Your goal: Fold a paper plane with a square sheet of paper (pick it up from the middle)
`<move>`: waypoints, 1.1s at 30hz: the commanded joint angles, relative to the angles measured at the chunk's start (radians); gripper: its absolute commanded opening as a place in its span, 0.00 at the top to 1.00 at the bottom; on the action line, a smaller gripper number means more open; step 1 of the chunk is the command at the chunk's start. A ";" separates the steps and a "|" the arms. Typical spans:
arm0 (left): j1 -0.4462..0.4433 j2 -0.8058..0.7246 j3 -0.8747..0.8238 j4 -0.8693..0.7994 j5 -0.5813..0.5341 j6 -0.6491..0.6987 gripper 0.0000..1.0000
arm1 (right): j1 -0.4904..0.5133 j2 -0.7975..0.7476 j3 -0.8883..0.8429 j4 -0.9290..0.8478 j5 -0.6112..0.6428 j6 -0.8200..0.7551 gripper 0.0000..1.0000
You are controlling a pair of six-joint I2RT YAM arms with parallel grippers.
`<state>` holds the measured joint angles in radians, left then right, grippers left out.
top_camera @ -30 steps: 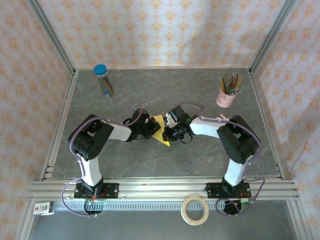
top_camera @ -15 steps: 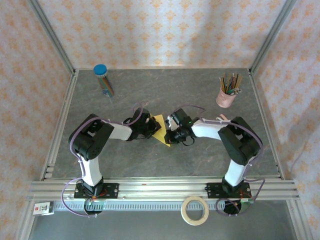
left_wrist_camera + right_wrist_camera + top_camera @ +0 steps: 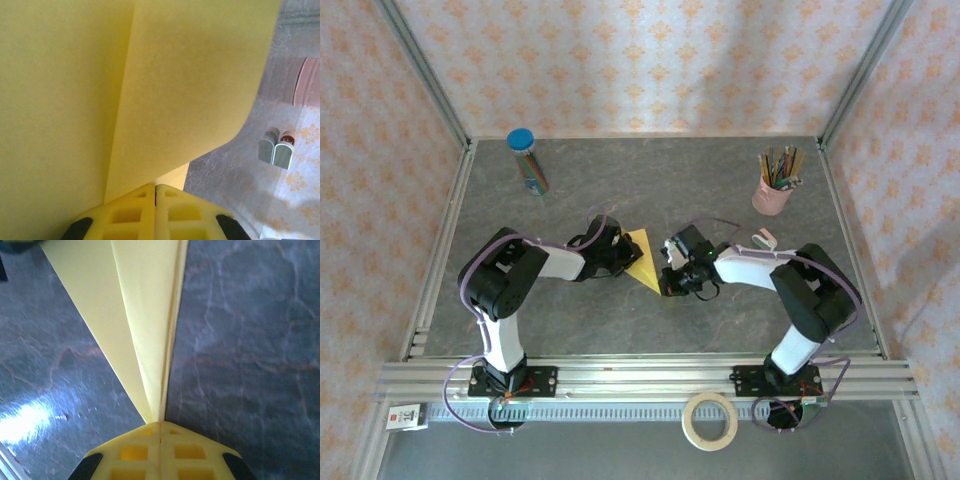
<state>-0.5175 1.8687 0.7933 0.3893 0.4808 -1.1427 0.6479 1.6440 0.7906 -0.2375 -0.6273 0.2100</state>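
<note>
The yellow square sheet of paper is folded into a narrow pointed paper plane shape and hangs between my two grippers at the table's middle. My left gripper is shut on its wide end; in the left wrist view the paper curves up from the closed fingertips. My right gripper is shut on the sharp point. In the right wrist view the layered folds narrow down into the closed gripper.
A blue-capped tube of pencils stands at the back left and a pink cup of pencils at the back right. A small white object lies beside the right arm. A tape roll rests on the front rail.
My right gripper has slid along the fold toward the near right to the paper's point. The left gripper has stayed put.
</note>
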 commanded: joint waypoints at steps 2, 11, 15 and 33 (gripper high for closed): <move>0.007 0.095 -0.053 -0.238 -0.136 0.035 1.00 | -0.001 -0.074 0.003 -0.058 0.027 0.021 0.99; -0.006 0.055 -0.045 -0.170 -0.087 0.037 0.98 | 0.001 0.023 0.126 0.058 0.011 0.074 0.98; -0.011 0.048 -0.035 -0.137 -0.066 0.028 0.97 | 0.001 0.093 0.174 0.064 0.026 0.080 0.98; -0.017 -0.115 -0.024 0.037 -0.029 0.139 0.89 | 0.001 0.186 0.169 -0.032 0.143 0.034 0.99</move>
<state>-0.5240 1.8004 0.7807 0.3996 0.4740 -1.0702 0.6491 1.7988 0.9672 -0.1947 -0.5697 0.2646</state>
